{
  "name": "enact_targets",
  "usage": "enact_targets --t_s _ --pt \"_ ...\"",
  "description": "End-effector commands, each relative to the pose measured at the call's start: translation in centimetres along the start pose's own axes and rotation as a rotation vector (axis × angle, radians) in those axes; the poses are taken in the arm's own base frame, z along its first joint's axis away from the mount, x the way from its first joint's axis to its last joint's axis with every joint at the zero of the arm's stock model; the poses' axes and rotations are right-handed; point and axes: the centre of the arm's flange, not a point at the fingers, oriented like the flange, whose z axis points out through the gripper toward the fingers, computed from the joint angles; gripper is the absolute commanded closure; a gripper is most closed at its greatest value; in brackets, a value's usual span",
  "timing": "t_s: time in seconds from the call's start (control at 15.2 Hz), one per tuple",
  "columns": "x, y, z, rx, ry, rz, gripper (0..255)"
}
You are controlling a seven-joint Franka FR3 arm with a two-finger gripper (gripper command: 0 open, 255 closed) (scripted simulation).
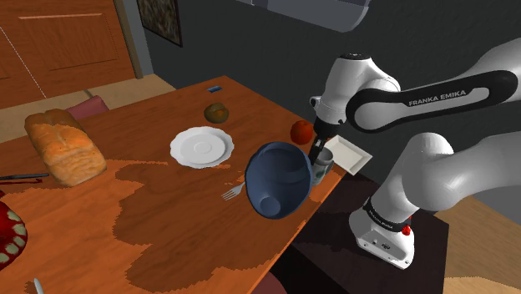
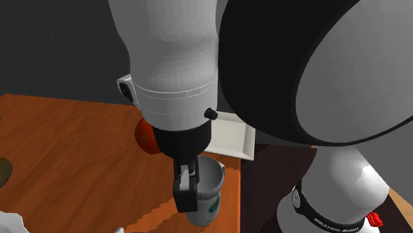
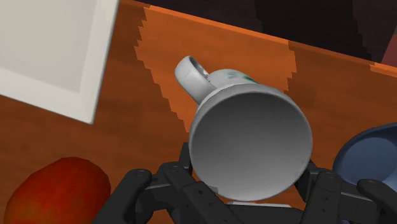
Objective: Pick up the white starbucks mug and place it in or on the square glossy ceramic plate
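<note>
The tool [image 3: 248, 175] clasps the white mug [image 3: 251, 143] between its fingers, near the worktop's [image 3: 140, 133] edge, with the mug's handle turned toward the square white plate [image 3: 44, 51] just beside it. A red apple [image 3: 57, 191] sits close by, next to the plate. A tilted dark blue bowl [image 3: 372, 159] crowds the mug's other flank. Farther off lie a fork [image 1: 232, 193], a round white plate [image 1: 202, 147] and a bread loaf [image 1: 65, 146].

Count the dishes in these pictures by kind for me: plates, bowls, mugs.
Plates: 2, a round white plate and a square white plate
Bowls: 1, a dark blue bowl
Mugs: 1, a white mug
Total: 4
</note>
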Motion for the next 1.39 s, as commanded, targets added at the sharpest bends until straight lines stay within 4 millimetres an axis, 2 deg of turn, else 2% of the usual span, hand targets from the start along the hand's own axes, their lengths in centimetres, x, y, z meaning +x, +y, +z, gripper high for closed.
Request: enact_targets --t_s 0.0,1.06,1.12,1.32 --pt "-0.1 0.0 -0.5 0.0 -0.002 0.0 255" --pt "-0.1 -0.1 -8.9 0.0 -0.002 0.0 255" --pt "-0.2 -0.1 -9.0 0.0 -0.002 0.0 255" --pt "-1.4 3.6 -9.8 0.0 -0.002 0.0 255"
